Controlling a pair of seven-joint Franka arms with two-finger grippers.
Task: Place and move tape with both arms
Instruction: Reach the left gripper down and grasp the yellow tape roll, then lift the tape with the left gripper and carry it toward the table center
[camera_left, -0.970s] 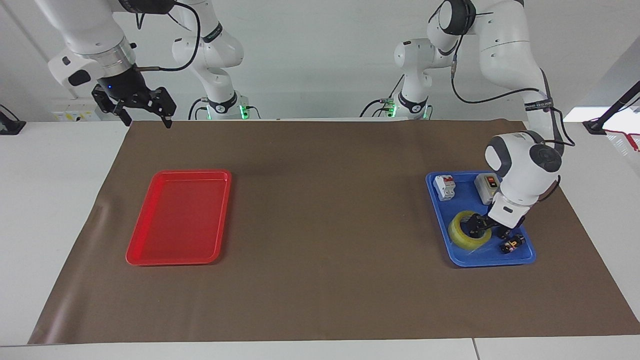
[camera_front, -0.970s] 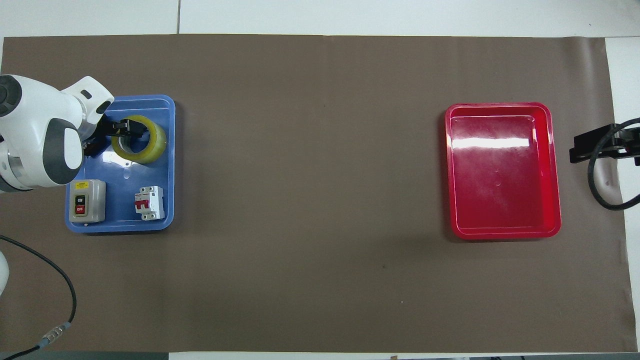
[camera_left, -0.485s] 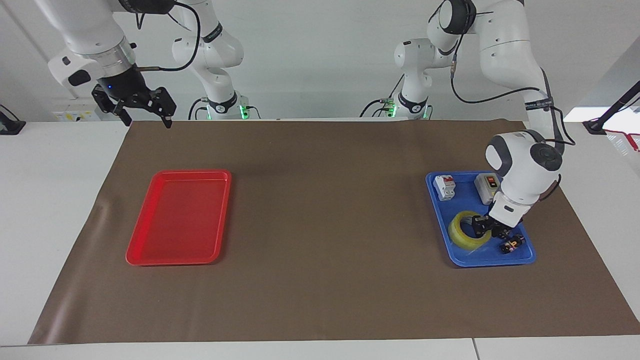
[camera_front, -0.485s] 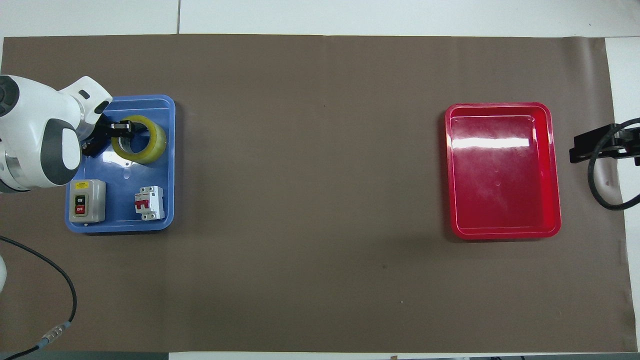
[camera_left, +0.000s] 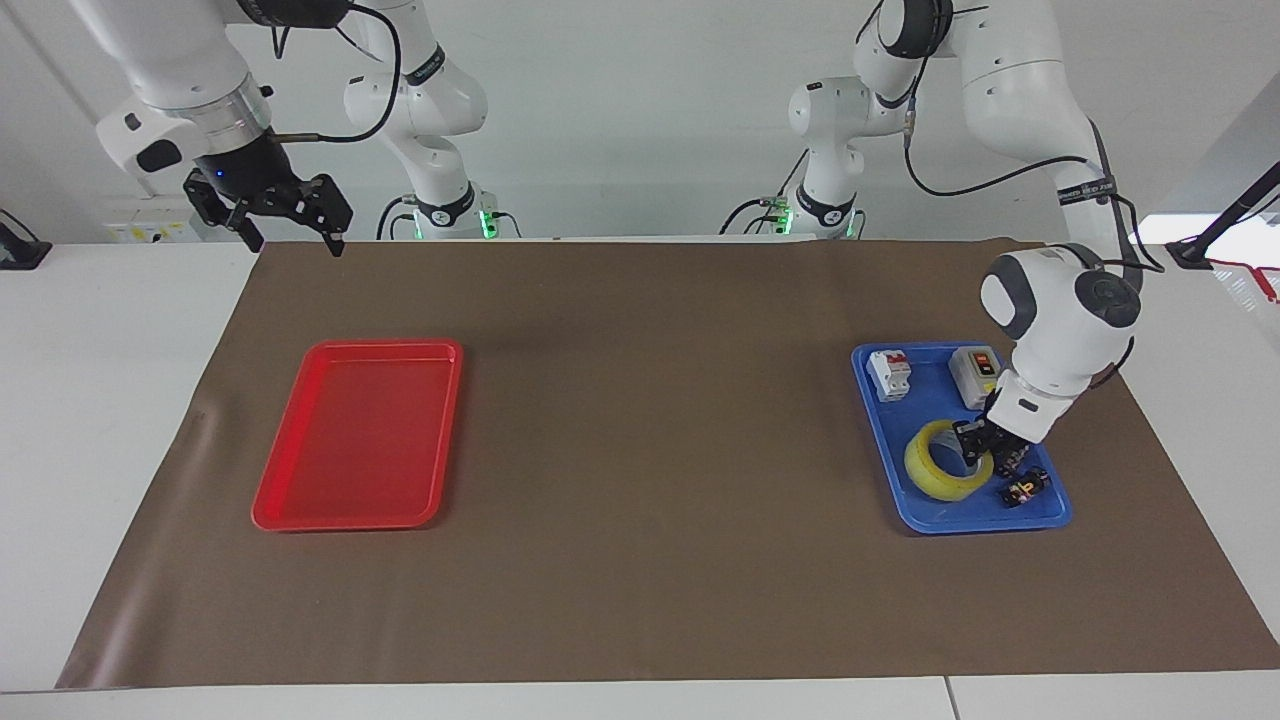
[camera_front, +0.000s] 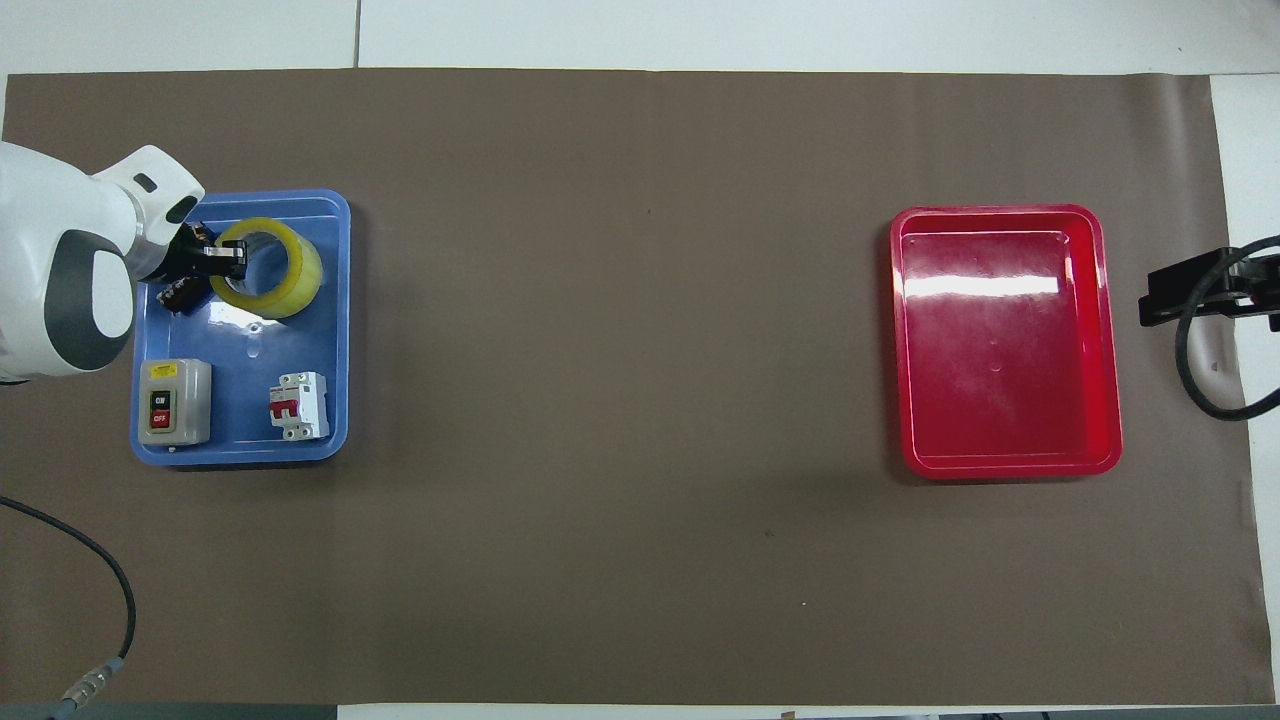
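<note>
The left gripper (camera_left: 975, 447) has its jaws clamped on the wall of the tape (camera_left: 945, 468), one finger inside the core, one outside, and the roll looks tipped, perhaps just lifting off the blue tray (camera_left: 925, 515). My read: lift it straight and slow, since a one-wall grip could let the ring swing, and clear the tray's rim before travelling. Beside the tape in the blue tray lie small black connectors (camera_left: 1025, 489); nearer the robots than the tape sit a white breaker (camera_left: 888, 375) and a grey switch box (camera_left: 973, 377). Well away from the tape, the red tray (camera_left: 300, 510) lies empty. The right gripper (camera_left: 290, 238) waits with jaws apart, over the brown mat's (camera_left: 650, 400) edge.
</note>
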